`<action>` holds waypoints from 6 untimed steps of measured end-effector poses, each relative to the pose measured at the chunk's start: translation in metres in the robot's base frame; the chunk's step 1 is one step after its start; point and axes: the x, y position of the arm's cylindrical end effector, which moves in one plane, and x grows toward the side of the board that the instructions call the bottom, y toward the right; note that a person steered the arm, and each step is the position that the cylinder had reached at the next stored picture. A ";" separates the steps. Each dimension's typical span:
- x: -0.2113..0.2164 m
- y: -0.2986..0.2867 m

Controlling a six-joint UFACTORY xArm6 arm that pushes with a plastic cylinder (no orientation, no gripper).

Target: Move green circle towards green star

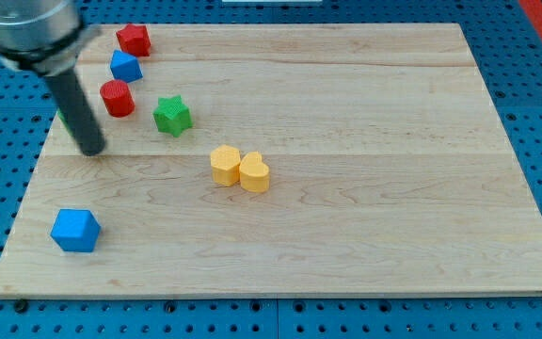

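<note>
Looking at the wooden board (365,188), my tip (93,149) sits in the left part of the frame, just below and to the left of the red cylinder (117,98). No pincer on this rig, only the dark rod (75,105), so there's nothing to call open or closed. The rod looks a bit blurred.

The green star (172,115) is in the upper left area, to the right of the red cylinder and well to the right of my tip, not touching anything. The green circle is partly hidden behind the rod, just left of the red cylinder; only a bit of it is showing.

Other stuff: a red block (134,40) near the top edge at upper left, with a blue block (125,67) just below it, then the red cylinder under that, so those three make a rough column. Two yellow blocks, yellow block on the left (225,165) and yellow block on the right (255,173), sit touching each other near the middle. A blue cube (74,231) sits alone at lower left, well apart from everything, below my tip.
</note>
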 end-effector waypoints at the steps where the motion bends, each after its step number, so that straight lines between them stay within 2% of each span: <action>1: -0.005 -0.056; 2: -0.030 -0.049; 3: -0.045 -0.012; 4: -0.048 0.010; 5: -0.076 -0.012; 6: -0.076 0.031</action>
